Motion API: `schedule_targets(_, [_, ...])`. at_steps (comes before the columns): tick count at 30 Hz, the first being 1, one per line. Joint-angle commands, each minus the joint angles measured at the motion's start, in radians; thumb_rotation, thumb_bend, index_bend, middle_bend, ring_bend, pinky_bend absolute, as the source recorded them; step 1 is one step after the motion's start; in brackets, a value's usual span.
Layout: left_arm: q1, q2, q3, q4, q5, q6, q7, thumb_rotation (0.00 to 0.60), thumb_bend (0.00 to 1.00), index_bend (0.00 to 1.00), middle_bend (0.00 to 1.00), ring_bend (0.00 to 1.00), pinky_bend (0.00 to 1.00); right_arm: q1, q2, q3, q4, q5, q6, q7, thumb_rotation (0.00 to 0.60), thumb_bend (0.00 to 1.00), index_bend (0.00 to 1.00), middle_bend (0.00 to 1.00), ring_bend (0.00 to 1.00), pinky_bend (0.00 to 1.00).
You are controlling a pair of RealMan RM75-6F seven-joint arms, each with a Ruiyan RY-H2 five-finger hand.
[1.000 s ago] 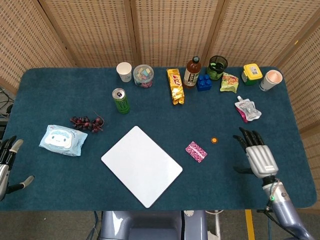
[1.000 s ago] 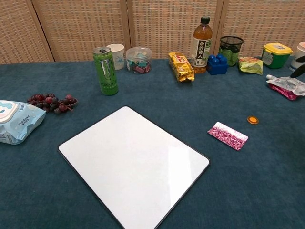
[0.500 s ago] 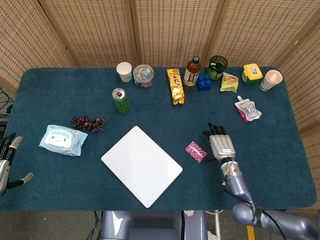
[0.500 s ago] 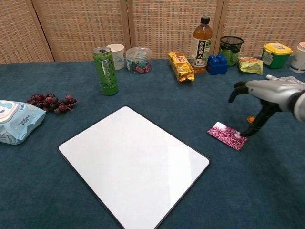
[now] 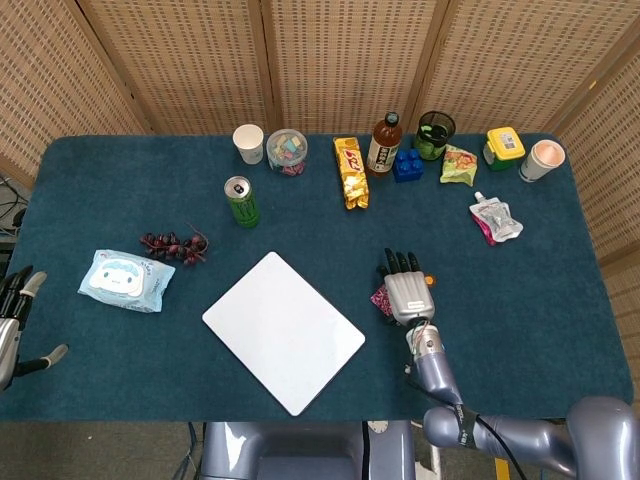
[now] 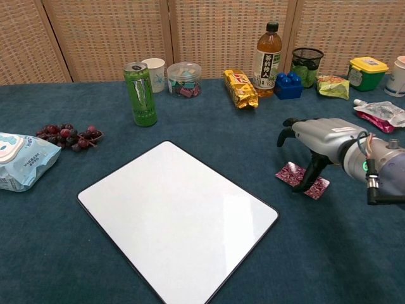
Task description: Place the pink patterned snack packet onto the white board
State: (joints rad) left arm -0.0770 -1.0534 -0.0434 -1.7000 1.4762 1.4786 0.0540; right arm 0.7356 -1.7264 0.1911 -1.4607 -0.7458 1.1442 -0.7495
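- Starting nearest: white board [image 6: 177, 218] lay flat on the blue worktop [image 6: 354, 253], front-centre, bare, nothing on it. So the placing was not done.
- Left hand [image 5: 12, 325] sat at the near left edge of the head view, off to the side of the worktop, fingers apart and holding nothing; well apart from the task things. Not seen in the chest view.
- Right hand [image 6: 316, 142] was over the pink patterned snack packet [image 6: 292, 175], just right of the board. Fingers [image 6: 313, 171] were spread and arched downward, one reaching to the packet's top; a closed pinch was not visible, so I judged no grasp yet.
- Packet lay flat on the worktop, beside the board's right corner but not touching it; head view showed only its left edge [image 5: 378, 298] poking out from under the hand.
- Orange cap [image 5: 428, 281] lay just right of the hand, barely showing.
- Judgement: reach phase about complete, grasp pending. Left to do: close on packet, lift, carry left over board, set down, let go.
- Thin flat packet on cloth looked awkward to pick up; slipping seemed likely.
- Far side: green can [image 6: 140, 94], grapes [image 6: 68, 136], wipes pack [image 6: 22, 159] and a back row with bottle [image 6: 268, 49] and gold snack bag [image 6: 240, 87], all well apart from the action.
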Motion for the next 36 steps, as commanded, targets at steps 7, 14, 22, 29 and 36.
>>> schedule_targets(7, [-0.003,-0.002,0.000,-0.001,-0.003,-0.004,0.004,0.600,0.00,0.00,0.00,0.00,0.00,-0.005,-0.013,-0.012,0.036,-0.006,0.004,-0.005,0.600,0.00,0.22,0.00,0.00,0.00])
schedule_targets(14, [-0.003,-0.002,0.001,-0.001,0.000,-0.003,0.007,0.600,0.00,0.00,0.00,0.00,0.00,-0.019,-0.013,-0.023,0.083,-0.005,0.015,-0.016,0.600,0.00,0.22,0.00,0.00,0.00])
schedule_targets(22, [-0.002,-0.003,0.003,-0.002,0.002,0.000,0.008,0.600,0.00,0.00,0.00,0.00,0.00,-0.034,-0.002,-0.015,0.084,-0.003,0.012,0.000,0.600,0.00,0.24,0.00,0.00,0.00])
schedule_targets(29, [-0.002,-0.004,0.004,-0.002,0.002,-0.002,0.011,0.600,0.00,0.00,0.00,0.00,0.00,-0.036,0.016,-0.009,0.048,0.017,-0.011,-0.001,0.600,0.00,0.26,0.00,0.00,0.00])
schedule_targets(36, [-0.003,-0.003,0.003,-0.003,0.000,-0.003,0.009,0.600,0.00,0.00,0.00,0.00,0.00,-0.029,0.012,-0.003,0.060,0.044,-0.024,-0.021,0.600,0.00,0.32,0.00,0.00,0.00])
